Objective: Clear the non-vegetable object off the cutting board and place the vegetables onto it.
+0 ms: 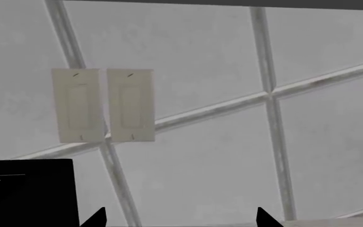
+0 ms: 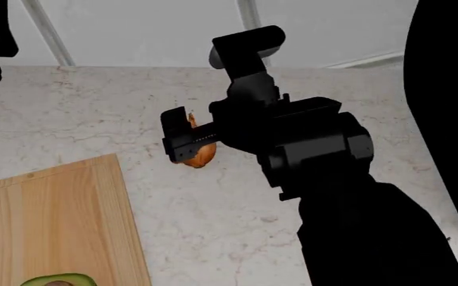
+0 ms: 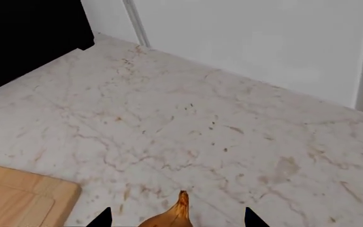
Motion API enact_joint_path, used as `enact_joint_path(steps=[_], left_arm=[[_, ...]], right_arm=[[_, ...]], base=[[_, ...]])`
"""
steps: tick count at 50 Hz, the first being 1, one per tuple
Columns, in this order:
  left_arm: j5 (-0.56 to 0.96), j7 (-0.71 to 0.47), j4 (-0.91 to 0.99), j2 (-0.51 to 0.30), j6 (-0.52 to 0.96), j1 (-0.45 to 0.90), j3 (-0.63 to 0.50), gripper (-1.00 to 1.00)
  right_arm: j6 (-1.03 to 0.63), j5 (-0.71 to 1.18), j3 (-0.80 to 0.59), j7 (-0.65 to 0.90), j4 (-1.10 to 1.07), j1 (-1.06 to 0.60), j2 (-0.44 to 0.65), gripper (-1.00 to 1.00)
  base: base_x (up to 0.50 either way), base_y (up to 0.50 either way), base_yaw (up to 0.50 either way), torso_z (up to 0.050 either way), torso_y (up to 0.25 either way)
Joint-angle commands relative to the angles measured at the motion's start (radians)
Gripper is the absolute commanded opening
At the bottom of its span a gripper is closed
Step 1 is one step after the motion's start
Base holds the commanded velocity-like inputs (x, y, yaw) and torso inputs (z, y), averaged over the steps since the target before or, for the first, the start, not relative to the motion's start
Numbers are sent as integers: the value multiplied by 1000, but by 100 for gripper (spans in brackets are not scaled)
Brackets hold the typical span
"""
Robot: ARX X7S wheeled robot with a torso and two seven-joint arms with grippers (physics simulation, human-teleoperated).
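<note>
The marble-patterned bench [image 2: 93, 113] fills most of the head view, running back to a pale tiled wall [image 2: 149, 30]. The right arm [image 2: 316, 155] is the next biggest thing, a black mass reaching in from the lower right across the middle of the bench. The cutting board [image 2: 46, 220] lies at the lower left of the head view, flat on the bench, and its rounded corner also shows in the right wrist view. On the board's near edge sits the halved avocado [image 2: 54, 279], only partly in frame. The right gripper [image 2: 188, 138] is open above the onion [image 2: 203, 154], which rests on the bare bench just beside the board's right edge; its pointed tip shows between the fingertips in the right wrist view. Two light switches [image 1: 102, 105] sit side by side on the wall in the left wrist view. The left gripper [image 1: 180, 218] shows only two dark fingertips set apart, with nothing between them.
</note>
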State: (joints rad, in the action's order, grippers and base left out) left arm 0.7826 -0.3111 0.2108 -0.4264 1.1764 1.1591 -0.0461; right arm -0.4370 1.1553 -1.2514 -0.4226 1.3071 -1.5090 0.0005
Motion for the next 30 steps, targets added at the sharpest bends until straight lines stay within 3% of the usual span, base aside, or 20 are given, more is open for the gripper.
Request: enact_joint_path(steps=[1, 20, 30], left_arm=[[1, 1, -3, -7, -8, -6, 0, 100], [13, -9, 5, -12, -4, -13, 6, 100], [13, -9, -3, -9, -8, -2, -1, 100]], right_arm=[[78, 61, -46, -6, 1, 49, 0, 100], [107, 167, -116, -10, 1, 91, 0, 100], [79, 75, -12, -8, 2, 117, 0, 100]], base=[[0, 0, 0, 0, 0], [0, 0, 0, 0, 0], [0, 0, 0, 0, 0]])
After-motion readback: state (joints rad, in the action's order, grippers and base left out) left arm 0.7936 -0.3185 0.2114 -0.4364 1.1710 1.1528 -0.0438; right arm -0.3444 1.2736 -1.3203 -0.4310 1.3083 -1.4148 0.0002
